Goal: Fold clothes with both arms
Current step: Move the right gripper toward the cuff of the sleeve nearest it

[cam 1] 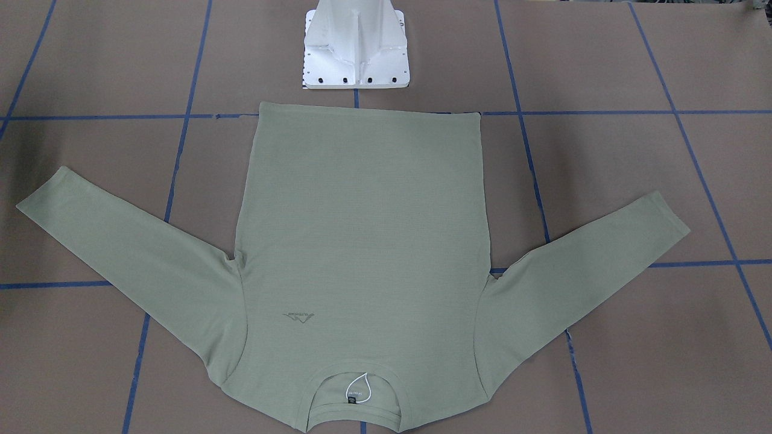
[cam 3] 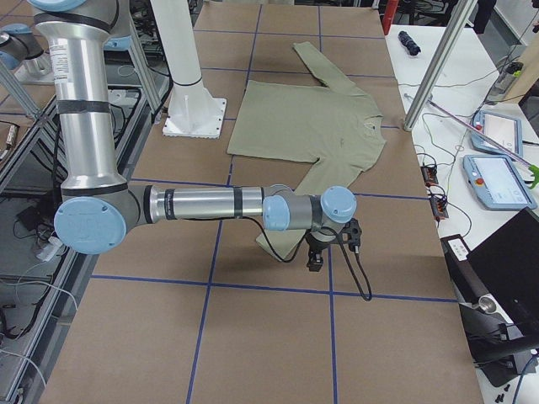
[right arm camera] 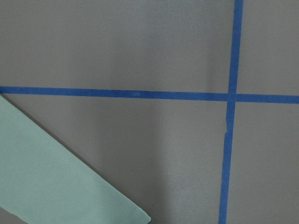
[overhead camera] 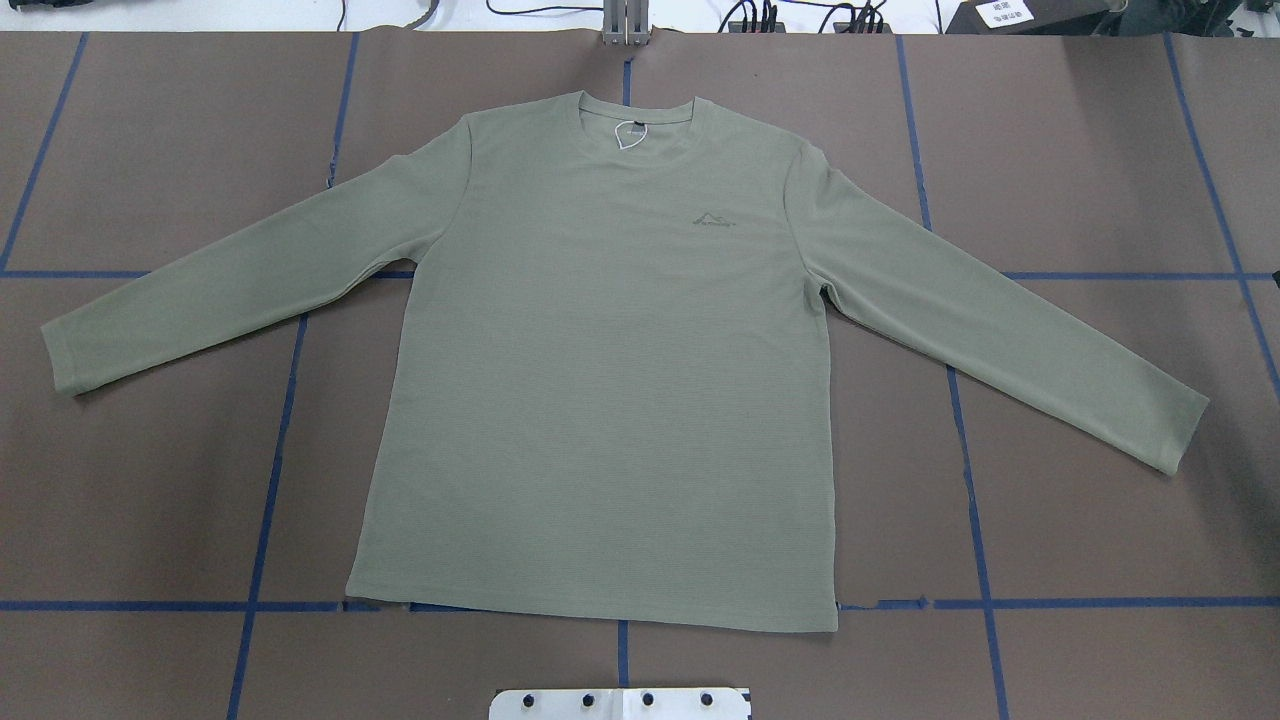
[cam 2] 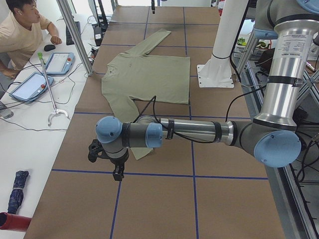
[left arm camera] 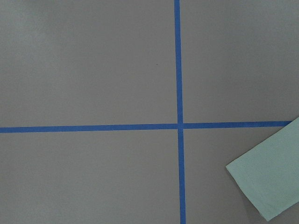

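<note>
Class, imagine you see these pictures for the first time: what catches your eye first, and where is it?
A pale green long-sleeved shirt lies flat, front up, in the middle of the brown table, its sleeves spread wide across the blue tape lines. The left arm and the right arm each reach out over the table near a cuff.

1 pale sage-green long-sleeved shirt point(overhead camera: 600, 380) lies flat and front up in the middle of the tabletop. Its ribbed collar is toward the far edge and its hem toward the robot's edge, with both sleeves spread wide. The 2 silver-grey arms reach level over the tabletop's ends. The left arm point(cam 2: 189, 130) hangs the left gripper point(cam 2: 118, 174) downward near 1 cuff, and the right arm point(cam 3: 202, 204) hangs the right gripper point(cam 3: 314, 263) near the other. Whether either gripper's jaws are apart cannot be told.
</note>
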Available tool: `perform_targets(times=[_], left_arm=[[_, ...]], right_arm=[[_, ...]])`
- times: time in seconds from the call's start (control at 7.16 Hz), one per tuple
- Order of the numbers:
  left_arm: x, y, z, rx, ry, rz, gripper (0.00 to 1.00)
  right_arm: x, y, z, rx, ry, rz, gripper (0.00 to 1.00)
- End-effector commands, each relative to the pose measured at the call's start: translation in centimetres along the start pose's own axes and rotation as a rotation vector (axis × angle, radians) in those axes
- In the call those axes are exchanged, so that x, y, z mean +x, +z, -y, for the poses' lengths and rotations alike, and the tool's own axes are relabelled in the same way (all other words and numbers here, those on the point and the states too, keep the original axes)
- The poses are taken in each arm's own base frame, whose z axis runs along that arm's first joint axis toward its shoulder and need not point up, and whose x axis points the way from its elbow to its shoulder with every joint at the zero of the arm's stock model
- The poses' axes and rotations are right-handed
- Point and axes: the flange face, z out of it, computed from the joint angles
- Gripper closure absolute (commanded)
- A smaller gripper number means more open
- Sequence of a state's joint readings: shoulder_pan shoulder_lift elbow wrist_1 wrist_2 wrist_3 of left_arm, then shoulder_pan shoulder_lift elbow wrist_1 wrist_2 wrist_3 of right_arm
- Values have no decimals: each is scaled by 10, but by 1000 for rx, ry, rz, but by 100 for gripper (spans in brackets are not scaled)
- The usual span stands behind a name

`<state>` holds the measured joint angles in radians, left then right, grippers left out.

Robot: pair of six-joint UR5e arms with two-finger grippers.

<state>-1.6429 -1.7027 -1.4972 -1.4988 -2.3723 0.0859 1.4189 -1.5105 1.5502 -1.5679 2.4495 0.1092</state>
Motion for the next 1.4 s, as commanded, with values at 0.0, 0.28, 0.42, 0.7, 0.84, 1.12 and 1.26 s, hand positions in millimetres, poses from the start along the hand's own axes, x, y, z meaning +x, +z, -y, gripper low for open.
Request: perform_targets(times=[0.0, 0.28, 0.42, 0.7, 0.84, 1.12, 1.26], left_arm=[[7, -6, 5, 36, 41, 1, 0], [-8, 10, -1, 7, 9, -3, 0], [-9, 10, -1, 6, 9, -2, 0], [-5, 6, 0, 13, 15, -6, 0], [16, 13, 6, 21, 57, -79, 0], [59, 27, 14, 42, 117, -205, 0], [76, 21, 19, 79, 140, -225, 0]], right_arm=[[4, 3, -3, -6, 3, 4, 0], [-14, -12, 2, 28, -39, 2, 0], [-23, -20, 2, 42, -58, 3, 0], [-41, -27, 12, 69, -98, 0, 0], [-37, -21, 13, 69, -101, -38, 0], [-58, 9, 18, 52, -180, -54, 0], [-79, 33, 19, 42, -153, -44, 0]])
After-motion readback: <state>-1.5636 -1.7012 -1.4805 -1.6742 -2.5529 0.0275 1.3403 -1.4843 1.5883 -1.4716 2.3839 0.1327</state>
